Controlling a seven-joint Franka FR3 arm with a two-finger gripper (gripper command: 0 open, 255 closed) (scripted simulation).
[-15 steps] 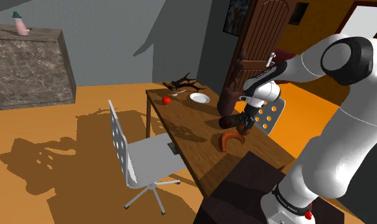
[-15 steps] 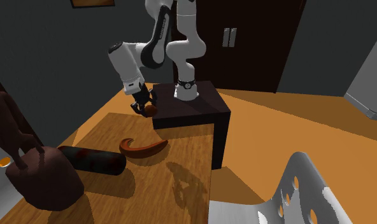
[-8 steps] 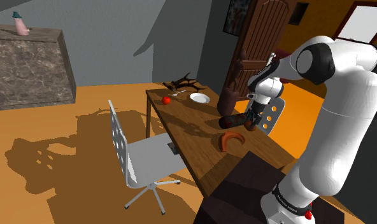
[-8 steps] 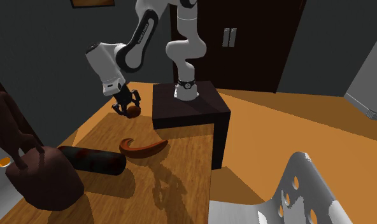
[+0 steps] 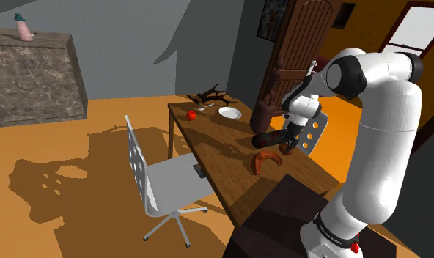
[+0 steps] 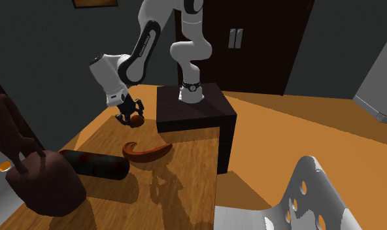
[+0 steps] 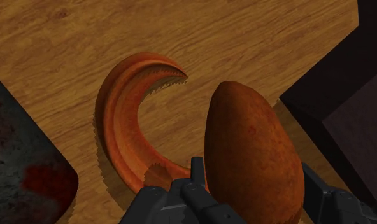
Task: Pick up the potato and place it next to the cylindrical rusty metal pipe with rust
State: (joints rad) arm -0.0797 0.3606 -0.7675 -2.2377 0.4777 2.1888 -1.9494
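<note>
Potato [image 7: 254,153] is up off the table, pinched tight between the black fingers [image 7: 197,175] of the gripper [image 6: 130,119]! It hangs over the wooden table [image 6: 185,189], close to the dark stand [image 6: 205,117]. On the tabletop just below lies a curved orange-brown crescent [image 7: 120,127]. Further toward the second exterior view's left, the dark, rust-blotched pipe [image 6: 94,164] lies on its side, apart from the potato. At the table's far end sit a white plate [image 5: 229,113] and a small red fruit [image 5: 191,115].
</note>
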